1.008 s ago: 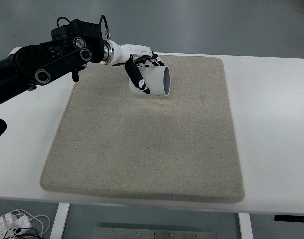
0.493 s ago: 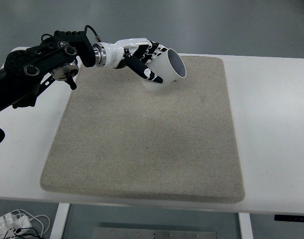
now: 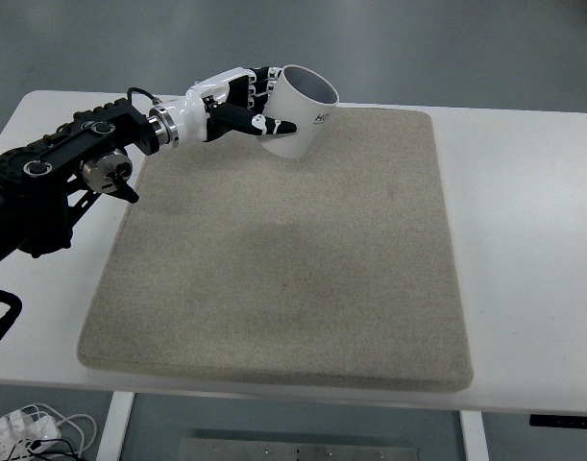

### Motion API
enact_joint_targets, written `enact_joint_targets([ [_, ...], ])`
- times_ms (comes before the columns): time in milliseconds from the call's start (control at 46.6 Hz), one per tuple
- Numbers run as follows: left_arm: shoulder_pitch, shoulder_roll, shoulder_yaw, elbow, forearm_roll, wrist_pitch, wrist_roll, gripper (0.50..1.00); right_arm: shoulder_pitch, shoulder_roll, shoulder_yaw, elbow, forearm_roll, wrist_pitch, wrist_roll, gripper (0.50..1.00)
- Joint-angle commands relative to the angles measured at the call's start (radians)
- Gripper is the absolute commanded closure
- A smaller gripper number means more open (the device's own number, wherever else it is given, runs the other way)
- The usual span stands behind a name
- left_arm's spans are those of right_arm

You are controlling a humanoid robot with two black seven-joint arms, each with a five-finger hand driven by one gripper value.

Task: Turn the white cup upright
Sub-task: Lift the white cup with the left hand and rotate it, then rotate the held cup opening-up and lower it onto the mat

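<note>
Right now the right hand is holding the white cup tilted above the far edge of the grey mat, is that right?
Not quite: it is the left hand, whose arm comes in from the picture's left edge, not the right. The top view shows its fingers wrapped around the white cup, held tilted above the far edge of the grey mat. No right hand appears in that view.

a lab: bare white surface, grey mat, plain grey floor, cables at 7 o'clock.
</note>
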Motion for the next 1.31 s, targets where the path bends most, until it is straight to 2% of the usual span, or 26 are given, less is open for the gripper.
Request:
enact_joint_targets([
  [0, 0.041, -0.006, -0.06, -0.013, -0.002, 0.001, -0.033, 1.0, 0.0, 0.0, 0.0, 0.0, 0.0, 0.0, 0.0, 0.548],
  [129, 0.107, -0.035, -0.123, -0.011, -0.001, 0.0, -0.085, 1.0, 0.0, 0.0, 0.0, 0.0, 0.0, 0.0, 0.0, 0.548],
  [279, 0.138, -0.054, -0.123, -0.005, -0.001, 0.011, -0.205, 1.0, 0.0, 0.0, 0.0, 0.0, 0.0, 0.0, 0.0, 0.548],
  [600, 0.201, -0.084, -0.126, -0.001, 0.001, 0.054, -0.413, 1.0, 0.0, 0.0, 0.0, 0.0, 0.0, 0.0, 0.0, 0.548],
  [922, 0.212, -0.112, -0.104, 0.104, 0.015, 0.074, -0.413, 1.0, 0.0, 0.0, 0.0, 0.001, 0.0, 0.0, 0.0, 0.548],
  [1072, 0.224, -0.12, -0.104, 0.11, 0.048, 0.08, -0.413, 1.0, 0.0, 0.0, 0.0, 0.0, 0.0, 0.0, 0.0, 0.548],
  [1287, 0.227, -0.144, -0.103, 0.104, 0.165, 0.147, -0.413, 1.0, 0.0, 0.0, 0.0, 0.0, 0.0, 0.0, 0.0, 0.548],
])
